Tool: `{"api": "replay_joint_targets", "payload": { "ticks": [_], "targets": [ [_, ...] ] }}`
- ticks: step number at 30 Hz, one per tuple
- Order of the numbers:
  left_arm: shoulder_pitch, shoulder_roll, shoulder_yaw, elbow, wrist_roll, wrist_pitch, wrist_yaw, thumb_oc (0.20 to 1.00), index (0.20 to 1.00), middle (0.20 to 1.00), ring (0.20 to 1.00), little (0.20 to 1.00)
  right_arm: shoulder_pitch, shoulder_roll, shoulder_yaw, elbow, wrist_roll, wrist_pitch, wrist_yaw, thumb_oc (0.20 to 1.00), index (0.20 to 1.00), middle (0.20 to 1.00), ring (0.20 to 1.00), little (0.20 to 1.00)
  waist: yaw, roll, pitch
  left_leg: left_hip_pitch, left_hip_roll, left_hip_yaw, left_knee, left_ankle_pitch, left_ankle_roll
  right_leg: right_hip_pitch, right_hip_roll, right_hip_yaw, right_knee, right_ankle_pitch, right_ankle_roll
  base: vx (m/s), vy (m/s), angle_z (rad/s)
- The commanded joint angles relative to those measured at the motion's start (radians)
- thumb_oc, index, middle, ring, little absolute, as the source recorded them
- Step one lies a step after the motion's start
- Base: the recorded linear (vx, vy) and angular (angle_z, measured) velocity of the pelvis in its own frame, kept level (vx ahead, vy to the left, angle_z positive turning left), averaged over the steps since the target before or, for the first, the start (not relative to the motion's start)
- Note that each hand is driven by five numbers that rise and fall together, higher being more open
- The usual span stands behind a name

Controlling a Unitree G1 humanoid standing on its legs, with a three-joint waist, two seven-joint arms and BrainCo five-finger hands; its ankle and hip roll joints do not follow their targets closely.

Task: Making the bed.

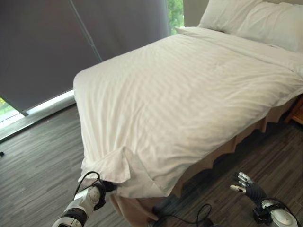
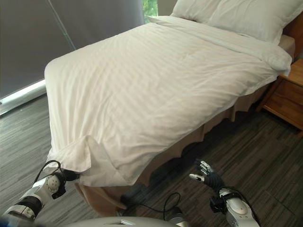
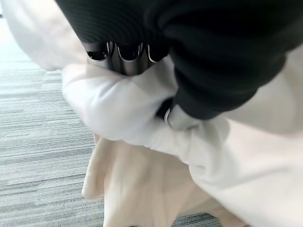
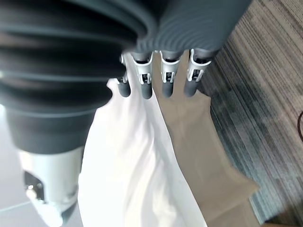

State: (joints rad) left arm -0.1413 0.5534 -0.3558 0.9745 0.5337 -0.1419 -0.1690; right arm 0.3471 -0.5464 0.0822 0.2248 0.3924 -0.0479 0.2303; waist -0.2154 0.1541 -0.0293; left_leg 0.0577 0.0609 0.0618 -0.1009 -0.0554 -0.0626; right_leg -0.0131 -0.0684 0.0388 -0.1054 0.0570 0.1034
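Two hands show in the head views, one at each lower corner. Far left, a dark grey roller blind (image 1: 42, 42) hangs over the window, with a strip of daylight under its hem, and grey wood-plank flooring (image 1: 33, 156) runs from it to the bed. The left hand (image 1: 105, 187) sits at the near foot corner of the bed, tucked under the hanging corner of the white striped cotton duvet (image 1: 180, 90). In the left wrist view its fingers (image 3: 124, 53) are buried in a bunched fold of that white cloth, which wraps over them below the dark ribbed cover, so I cannot tell whether they are curled on the fabric or straight. The duvet lies spread over the whole mattress, fairly smooth with shallow creases, its near corner folded into a loose flap that droops over the beige pleated bed skirt (image 1: 222, 153). Two white pillows (image 1: 251, 19) lean at the head of the bed, far right. A brown wooden nightstand (image 2: 289, 92) stands just beside the bed on that side. The right hand (image 2: 207, 174) hangs over the floor near the bed's long side, well apart from the duvet, fingers (image 4: 164, 87) straight and spread, holding nothing.
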Motion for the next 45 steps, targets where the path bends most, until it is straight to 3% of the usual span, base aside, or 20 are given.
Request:
{"api": "replay_joint_targets", "payload": {
  "ticks": [1,5,6,7,9,12,15,16,18,21,26,32,33,34,37,38,39,41,44,45],
  "targets": [
    [0.334,-0.061,-0.127,0.067,-0.022,-0.015,-0.189,1.000,1.000,1.000,1.000,1.000,-0.059,0.010,-0.005,-0.015,0.003,-0.032,0.029,1.000,1.000,1.000,1.000,1.000,0.078,-0.099,0.029,-0.011,0.004,0.044,0.014,0.026,0.021,-0.011,-0.036,0.027,0.043,-0.025,0.036,0.03,-0.006,0.19],
    [0.321,0.112,0.095,-0.106,-0.323,-0.009,-0.166,1.000,1.000,1.000,1.000,1.000,-0.061,0.018,0.027,0.016,0.031,-0.033,0.057,1.000,1.000,1.000,1.000,1.000,0.098,-0.099,0.023,-0.009,0.001,0.017,0.014,0.042,0.019,0.004,-0.043,0.003,0.057,-0.034,0.032,-0.02,-0.025,0.10],
    [0.343,0.185,0.136,-0.183,-0.365,-0.012,-0.186,1.000,1.000,1.000,1.000,1.000,-0.054,0.015,0.024,0.017,0.034,-0.034,0.068,1.000,1.000,1.000,1.000,1.000,0.109,-0.095,0.022,-0.009,0.000,0.010,0.014,0.045,0.019,0.007,-0.045,-0.003,0.057,-0.034,0.032,0.00,-0.038,0.15],
    [0.414,0.325,0.193,-0.296,-0.392,-0.011,-0.252,1.000,1.000,1.000,1.000,1.000,-0.037,0.012,0.030,0.024,0.033,-0.029,0.101,1.000,1.000,1.000,1.000,1.000,0.124,-0.097,0.016,-0.006,-0.001,-0.004,0.014,0.049,0.017,0.021,-0.048,-0.020,0.056,-0.037,0.035,0.01,-0.029,0.25],
    [0.471,0.392,0.235,-0.360,-0.388,-0.010,-0.280,1.000,1.000,1.000,1.000,1.000,-0.024,0.010,0.030,0.025,0.017,-0.028,0.115,1.000,1.000,1.000,1.000,1.000,0.130,-0.102,0.012,-0.003,-0.002,-0.009,0.014,0.049,0.017,0.029,-0.050,-0.027,0.054,-0.038,0.036,0.02,-0.016,0.32],
    [0.641,0.508,0.411,-0.605,-0.533,0.002,-0.336,1.000,1.000,1.000,1.000,1.000,0.005,-0.003,0.005,0.003,0.013,-0.024,0.143,1.000,1.000,1.000,1.000,1.000,0.161,-0.102,0.010,0.001,-0.004,-0.021,0.014,0.050,0.017,0.046,-0.053,-0.043,0.051,-0.041,0.036,0.02,-0.019,0.21],
    [0.758,0.539,0.529,-0.698,-0.606,0.002,-0.348,1.000,1.000,1.000,1.000,1.000,0.006,0.001,0.005,0.007,0.019,-0.032,0.151,1.000,1.000,1.000,1.000,1.000,0.165,-0.110,0.008,0.007,-0.005,-0.027,0.014,0.051,0.018,0.059,-0.054,-0.051,0.045,-0.039,0.038,0.01,-0.011,0.16],
    [0.862,0.540,0.681,-0.832,-0.761,0.020,-0.336,1.000,1.000,1.000,1.000,1.000,0.011,0.003,-0.026,0.007,0.030,-0.041,0.153,1.000,1.000,1.000,1.000,1.000,0.190,-0.108,0.007,0.007,-0.005,-0.038,0.014,0.054,0.020,0.068,-0.054,-0.061,0.041,-0.041,0.038,-0.01,-0.007,0.21],
    [0.919,0.545,0.752,-0.879,-0.788,0.029,-0.337,1.000,1.000,1.000,1.000,1.000,0.009,0.008,-0.026,0.009,0.028,-0.044,0.151,1.000,1.000,1.000,1.000,1.000,0.186,-0.115,0.009,0.011,-0.006,-0.042,0.014,0.054,0.020,0.077,-0.054,-0.067,0.039,-0.042,0.039,-0.01,-0.003,0.18],
    [1.045,0.555,0.982,-1.009,-0.843,0.033,-0.323,1.000,1.000,1.000,1.000,1.000,0.005,0.008,-0.046,0.016,0.025,-0.046,0.158,1.000,1.000,1.000,1.000,1.000,0.207,-0.120,0.011,0.015,-0.007,-0.055,0.014,0.055,0.021,0.091,-0.057,-0.080,0.035,-0.046,0.039,-0.01,-0.001,0.18],
    [1.079,0.569,1.135,-1.073,-0.875,0.017,-0.287,1.000,1.000,1.000,1.000,1.000,-0.009,0.018,-0.043,0.023,0.020,-0.040,0.164,1.000,1.000,1.000,1.000,1.000,0.221,-0.123,0.011,0.019,-0.008,-0.066,0.014,0.055,0.021,0.105,-0.060,-0.092,0.031,-0.049,0.038,0.00,-0.001,0.21],
    [0.969,0.507,1.184,-1.103,-0.975,-0.078,-0.172,1.000,1.000,1.000,1.000,1.000,-0.017,0.033,-0.033,0.017,0.034,-0.059,0.168,1.000,1.000,1.000,1.000,1.000,0.222,-0.130,0.014,0.025,-0.008,-0.068,0.014,0.053,0.019,0.114,-0.060,-0.092,0.028,-0.055,0.036,0.00,0.002,0.02],
    [0.820,0.455,1.162,-1.062,-1.044,-0.132,-0.062,1.000,1.000,1.000,1.000,1.000,-0.025,0.040,-0.017,0.019,0.032,-0.074,0.166,1.000,1.000,1.000,1.000,1.000,0.215,-0.137,0.011,0.025,-0.008,-0.068,0.014,0.054,0.017,0.113,-0.060,-0.090,0.027,-0.055,0.035,0.00,0.000,0.00],
    [0.724,0.422,1.116,-1.053,-1.117,-0.143,-0.037,1.000,1.000,1.000,1.000,1.000,-0.031,0.045,-0.008,0.024,0.025,-0.082,0.156,1.000,1.000,1.000,1.000,1.000,0.211,-0.138,0.012,0.025,-0.007,-0.068,0.014,0.052,0.017,0.112,-0.061,-0.089,0.027,-0.055,0.035,-0.01,0.023,0.04],
    [0.568,0.356,1.003,-1.056,-1.137,-0.173,0.000,1.000,1.000,1.000,1.000,1.000,-0.027,0.046,-0.010,0.018,0.013,-0.087,0.148,1.000,1.000,1.000,1.000,1.000,0.199,-0.139,0.019,0.026,-0.004,-0.063,0.014,0.049,0.015,0.109,-0.060,-0.082,0.029,-0.058,0.033,-0.01,0.015,0.00],
    [0.436,0.278,0.885,-1.033,-1.153,-0.187,0.042,1.000,1.000,1.000,1.000,1.000,-0.033,0.049,0.005,0.026,0.001,-0.090,0.134,1.000,1.000,1.000,1.000,1.000,0.180,-0.147,0.027,0.024,-0.003,-0.058,0.014,0.050,0.014,0.102,-0.059,-0.076,0.034,-0.058,0.033,-0.02,0.012,-0.06],
    [0.428,0.277,0.878,-1.030,-1.151,-0.188,0.044,1.000,1.000,1.000,1.000,1.000,-0.033,0.048,0.000,0.026,0.001,-0.091,0.134,1.000,1.000,1.000,1.000,1.000,0.184,-0.145,0.029,0.024,-0.003,-0.059,0.014,0.050,0.014,0.101,-0.059,-0.076,0.035,-0.059,0.033,-0.05,0.023,-0.01],
    [0.269,0.122,0.709,-0.980,-1.218,-0.192,0.080,1.000,1.000,1.000,1.000,1.000,-0.044,0.051,0.020,0.031,-0.013,-0.089,0.111,1.000,1.000,1.000,1.000,1.000,0.153,-0.160,0.049,0.015,0.000,-0.050,0.014,0.050,0.014,0.081,-0.057,-0.061,0.042,-0.055,0.032,-0.06,0.016,-0.07],
    [0.224,0.091,0.667,-0.964,-1.221,-0.193,0.089,1.000,1.000,1.000,1.000,1.000,-0.048,0.048,0.021,0.035,-0.018,-0.088,0.104,1.000,1.000,1.000,1.000,1.000,0.148,-0.163,0.055,0.013,0.002,-0.045,0.014,0.050,0.014,0.075,-0.056,-0.056,0.043,-0.053,0.032,-0.02,0.003,-0.05],
    [0.119,-0.008,0.591,-0.877,-1.326,-0.203,0.084,0.200,0.200,0.200,0.200,0.200,-0.065,0.054,0.043,0.037,-0.019,-0.090,0.094,1.000,1.000,1.000,1.000,1.000,0.125,-0.180,0.065,0.005,0.007,-0.032,0.014,0.052,0.012,0.061,-0.052,-0.043,0.041,-0.046,0.033,-0.03,0.002,-0.21]
  ]
}}
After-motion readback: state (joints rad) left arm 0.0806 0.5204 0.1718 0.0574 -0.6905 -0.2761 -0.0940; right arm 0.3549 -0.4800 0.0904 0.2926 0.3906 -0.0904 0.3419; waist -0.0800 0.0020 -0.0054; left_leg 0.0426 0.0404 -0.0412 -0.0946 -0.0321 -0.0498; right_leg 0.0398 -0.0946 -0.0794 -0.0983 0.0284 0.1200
